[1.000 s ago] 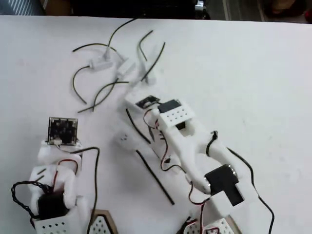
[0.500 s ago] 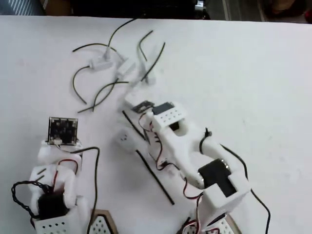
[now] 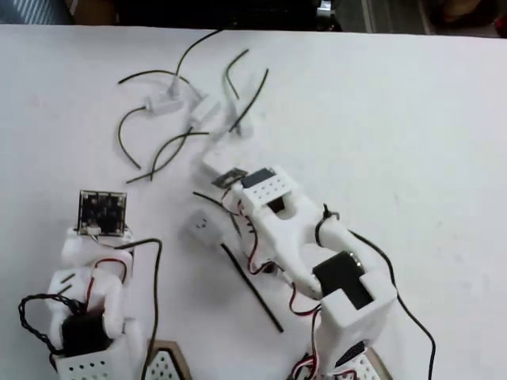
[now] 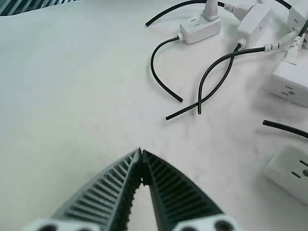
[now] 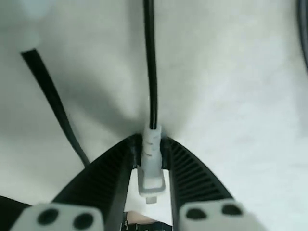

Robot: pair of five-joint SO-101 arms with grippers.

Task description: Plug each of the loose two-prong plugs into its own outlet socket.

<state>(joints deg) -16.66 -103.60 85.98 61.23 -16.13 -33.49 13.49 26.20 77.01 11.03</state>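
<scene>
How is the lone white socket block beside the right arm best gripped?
Probably from above, closing on two opposite side walls of the socket block: it lies flat, slotted face up, and the face must stay clear.

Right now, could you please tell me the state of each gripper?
Left gripper: closed, holding nothing.
Right gripper: closed on a white plug with a black cord.

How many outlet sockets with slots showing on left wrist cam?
5: the three farthest sockets along the top, the one below them at the right edge, the nearest socket. Others may be hidden.
</scene>
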